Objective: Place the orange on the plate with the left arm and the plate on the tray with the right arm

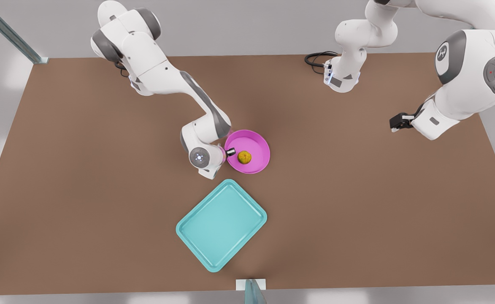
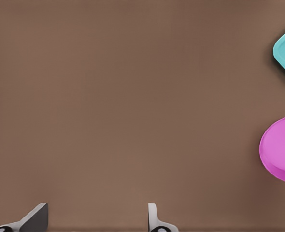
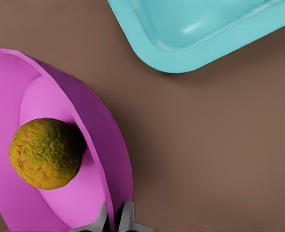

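**Right gripper pinched on plate rim, orange aboard**

Right gripper [image 1: 229,152] has its fingers closed thin on the plate [image 1: 253,145] rim, at the front view's left edge. Orange [image 1: 244,157] sits loose inside, near that grip. Tray [image 1: 221,224] lies just below, apart from the plate. Left gripper [image 1: 397,122] waits well off, fingers spread, holding nothing.

Risk (my read): tilt during the lift rolls the orange out; a narrow rim pinch may slip.

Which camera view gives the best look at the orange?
The right wrist view: the orange is large there, its bumpy skin plain, lying in the plate, whose rim the right gripper pinches. The front view shows it small but whole; the left wrist view shows a sliver.
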Available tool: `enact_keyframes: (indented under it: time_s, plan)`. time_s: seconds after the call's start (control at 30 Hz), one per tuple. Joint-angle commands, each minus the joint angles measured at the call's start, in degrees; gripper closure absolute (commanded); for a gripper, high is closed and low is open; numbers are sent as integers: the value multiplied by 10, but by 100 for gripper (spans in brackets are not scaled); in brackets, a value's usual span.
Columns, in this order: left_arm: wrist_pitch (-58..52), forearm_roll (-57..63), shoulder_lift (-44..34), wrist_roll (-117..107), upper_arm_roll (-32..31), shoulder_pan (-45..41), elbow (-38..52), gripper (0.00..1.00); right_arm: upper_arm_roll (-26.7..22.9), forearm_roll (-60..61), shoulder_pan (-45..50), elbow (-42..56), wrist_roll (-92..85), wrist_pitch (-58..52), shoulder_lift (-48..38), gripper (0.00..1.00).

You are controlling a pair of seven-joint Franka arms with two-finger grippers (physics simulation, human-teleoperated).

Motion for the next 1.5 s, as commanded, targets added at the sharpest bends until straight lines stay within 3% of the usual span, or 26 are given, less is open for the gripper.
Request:
enact_keyframes:
  time_s: [0.0, 0.53, 1.2, 1.23, 1.27, 1.4, 1.47]
  plan:
    - [-17, 1, 0, 2, 0, 0, 12, 0, 0, -1, -3, 7, 1, -7, -2, 79]
    - [-18, 1, 2, 1, -1, 0, 23, 0, -7, 67, -80, 100, 2, -5, 2, 79]
    - [-18, 0, 6, 9, -1, 1, 22, 0, -48, 81, -130, 302, -17, 72, 164, 79]
    - [-18, 1, 6, 9, -1, 1, 22, 0, -48, 81, -130, 302, -19, 72, 164, 54]
    - [-18, 0, 7, 9, -1, 1, 22, 0, -48, 82, -130, 296, -18, 79, 163, 0]
    - [-18, 1, 7, 9, -1, 1, 22, 0, -48, 80, -128, 257, -18, 70, 123, 0]
    - [-18, 1, 9, 8, -1, 1, 23, 0, -47, 79, -134, 188, -19, 26, 46, 0]
